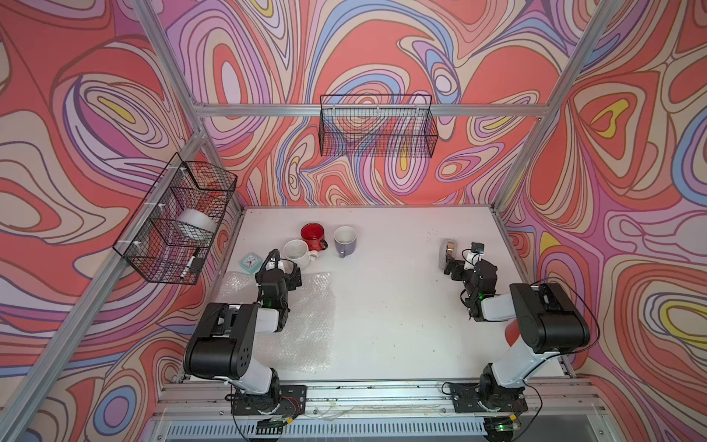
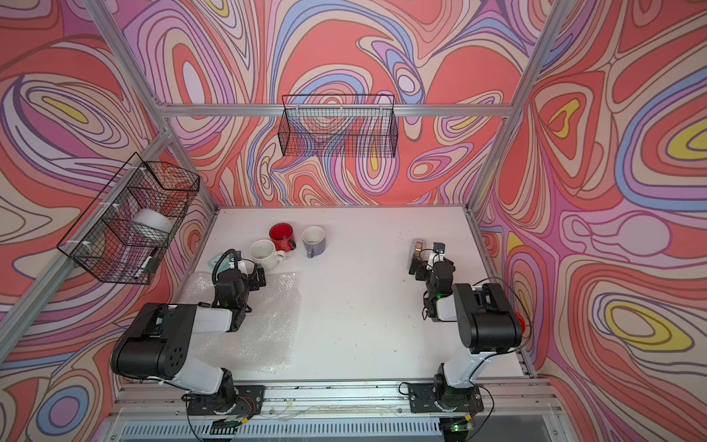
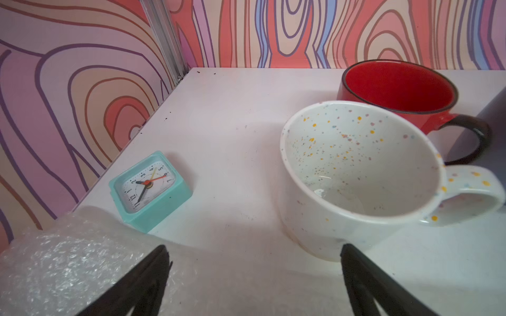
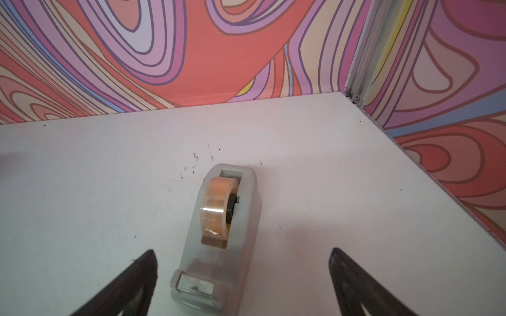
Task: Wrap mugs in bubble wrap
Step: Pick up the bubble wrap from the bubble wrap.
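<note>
Start of wrapping: 3 mugs, the white mug (image 3: 356, 213), red mug (image 1: 313, 232) and lavender-grey mug (image 1: 345, 241), are stood unwrapped just beyond the flat bubble wrap (image 1: 306, 306). The left gripper (image 3: 254, 246) and right gripper (image 4: 243, 249) are held wide open, empty. Next, the white mug is probably to be grasped and set on the bubble wrap.

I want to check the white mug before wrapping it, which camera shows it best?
The left wrist view: the white mug is close and large, upright, its coloured speckles and handle clear. Both top views show it small, beside the red mug, speckles too fine to see. The right wrist view does not show it.
</note>
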You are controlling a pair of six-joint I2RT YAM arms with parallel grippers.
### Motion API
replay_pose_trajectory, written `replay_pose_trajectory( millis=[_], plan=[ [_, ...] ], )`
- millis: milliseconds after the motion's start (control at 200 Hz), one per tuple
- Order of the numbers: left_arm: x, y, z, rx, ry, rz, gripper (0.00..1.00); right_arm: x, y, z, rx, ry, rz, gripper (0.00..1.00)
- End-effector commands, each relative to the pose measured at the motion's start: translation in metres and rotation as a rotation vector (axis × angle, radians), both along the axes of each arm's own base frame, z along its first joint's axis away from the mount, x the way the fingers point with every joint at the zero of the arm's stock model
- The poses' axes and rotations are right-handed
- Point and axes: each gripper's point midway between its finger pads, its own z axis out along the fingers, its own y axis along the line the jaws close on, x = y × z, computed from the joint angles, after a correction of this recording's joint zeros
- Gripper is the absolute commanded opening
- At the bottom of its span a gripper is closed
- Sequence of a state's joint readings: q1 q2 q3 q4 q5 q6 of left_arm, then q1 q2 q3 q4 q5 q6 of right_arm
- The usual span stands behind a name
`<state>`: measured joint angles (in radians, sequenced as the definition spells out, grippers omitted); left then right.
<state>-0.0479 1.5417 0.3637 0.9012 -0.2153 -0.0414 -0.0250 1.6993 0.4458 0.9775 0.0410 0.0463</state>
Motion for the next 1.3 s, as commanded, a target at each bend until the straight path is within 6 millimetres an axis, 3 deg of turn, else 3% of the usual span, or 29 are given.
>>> replay_pose_trajectory(
  millis=[0,516,671,766,821,967,992,1067,1112,1187,1297],
  plan=[
    [0.003,-0.006,0.003,0.002,-0.006,-0.045,1.00,0.002,-0.001,0.000,0.002,-0.002,-0.011,0.98],
    [0.003,-0.006,0.004,0.002,-0.013,-0.041,1.00,0.002,-0.002,0.001,0.002,-0.005,-0.013,0.98],
    [-0.006,-0.008,0.009,0.000,-0.073,-0.057,1.00,0.002,0.000,0.002,0.005,-0.008,-0.001,0.98],
    [-0.011,-0.008,0.019,0.004,-0.095,-0.056,1.00,0.000,0.002,0.013,-0.001,-0.009,0.007,0.98],
    [-0.014,-0.004,0.028,0.004,-0.073,-0.031,1.00,0.000,0.002,0.029,-0.004,-0.006,0.012,0.98],
    [-0.026,0.023,0.055,-0.079,0.059,0.189,1.00,0.002,-0.011,0.074,0.152,0.037,-0.117,0.98],
    [-0.023,0.028,0.072,-0.111,0.033,0.231,1.00,0.002,-0.011,0.077,0.185,0.064,-0.132,0.98],
    [-0.037,0.038,0.078,-0.231,0.092,0.377,1.00,0.005,-0.016,0.079,0.281,0.156,-0.209,0.98],
    [-0.040,0.034,0.081,-0.280,0.138,0.389,1.00,0.006,-0.017,0.079,0.319,0.205,-0.240,0.98],
    [-0.039,0.021,0.085,-0.353,0.196,0.347,1.00,0.011,0.000,0.078,0.397,0.256,-0.178,0.98],
    [-0.041,-0.006,0.094,-0.424,0.253,0.218,1.00,0.013,0.066,0.084,0.470,0.326,0.020,0.98]
  ],
)
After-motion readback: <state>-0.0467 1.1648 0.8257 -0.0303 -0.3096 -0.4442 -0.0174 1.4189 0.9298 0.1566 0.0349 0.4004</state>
